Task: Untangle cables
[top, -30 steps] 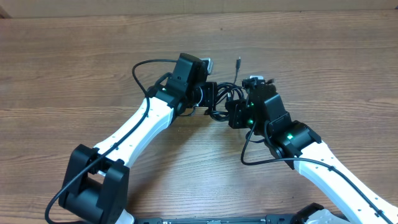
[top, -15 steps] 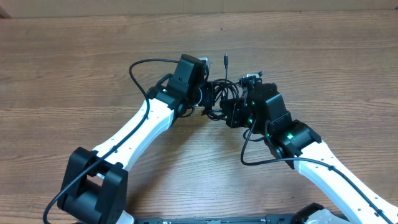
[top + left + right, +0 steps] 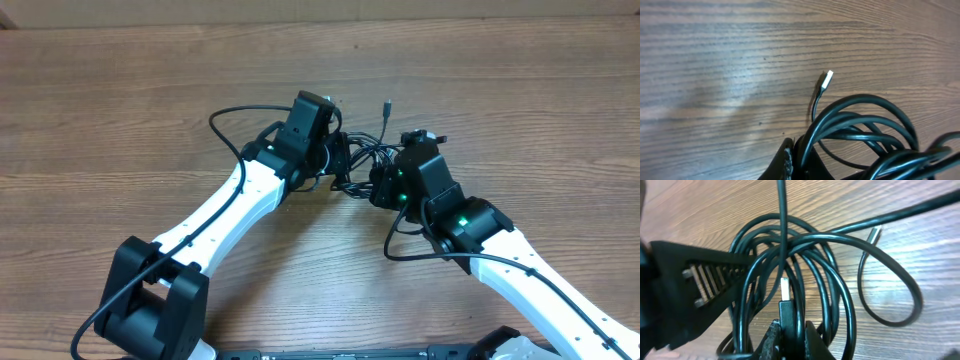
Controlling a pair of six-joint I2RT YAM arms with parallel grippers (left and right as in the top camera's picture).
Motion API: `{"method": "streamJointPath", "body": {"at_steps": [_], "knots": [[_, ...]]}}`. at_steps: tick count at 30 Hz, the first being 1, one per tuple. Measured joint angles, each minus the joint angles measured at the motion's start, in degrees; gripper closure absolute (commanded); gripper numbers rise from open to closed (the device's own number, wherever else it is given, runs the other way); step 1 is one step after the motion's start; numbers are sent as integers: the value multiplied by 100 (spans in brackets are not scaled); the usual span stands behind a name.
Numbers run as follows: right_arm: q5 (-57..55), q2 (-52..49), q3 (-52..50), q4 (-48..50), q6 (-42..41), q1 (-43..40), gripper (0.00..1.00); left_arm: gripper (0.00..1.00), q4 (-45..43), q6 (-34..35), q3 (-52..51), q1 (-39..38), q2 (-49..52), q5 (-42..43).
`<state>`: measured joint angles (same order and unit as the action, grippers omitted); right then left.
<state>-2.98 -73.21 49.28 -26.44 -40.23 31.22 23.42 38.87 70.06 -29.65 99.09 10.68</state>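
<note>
The cables sit as one black bunch of loops near the middle of the wooden table, caught between the two claws. The right claw is pinched narrow on the cables at a black plug body — a finger presses on either side, and the plug's metal tip points up into the loops. From above, this claw meets the bunch from its right side and the left claw from its left.

One ridged finger of the left claw lies in among the loops, with several strands crossing over it. Its other finger is hidden, so I cannot tell whether that claw is clamped on the cables or only threaded through them.

In the left wrist view the loops fill the lower right corner, just beside the claw's dark fingertip at the bottom edge. One thin strand ends in a small pale plug over bare wood — clear of the loops. From above, a loose plug end pokes out on the bunch's far side.
</note>
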Motion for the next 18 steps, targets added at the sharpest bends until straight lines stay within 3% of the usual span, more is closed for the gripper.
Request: {"method": "streamJointPath", "body": {"at_steps": [4,7,14,18], "knots": [[-111,-2,0,-66,-153,0,90,96,66,332,0,0,4,-74],[-120,-2,0,-243,-203,0,96,96,28,479,0,90,20,-417],[415,-2,0,4,-160,0,96,96,22,564,0,302,46,-1084],[501,-2,0,-2,-160,0,80,96,22,573,0,302,46,-1161]]}}
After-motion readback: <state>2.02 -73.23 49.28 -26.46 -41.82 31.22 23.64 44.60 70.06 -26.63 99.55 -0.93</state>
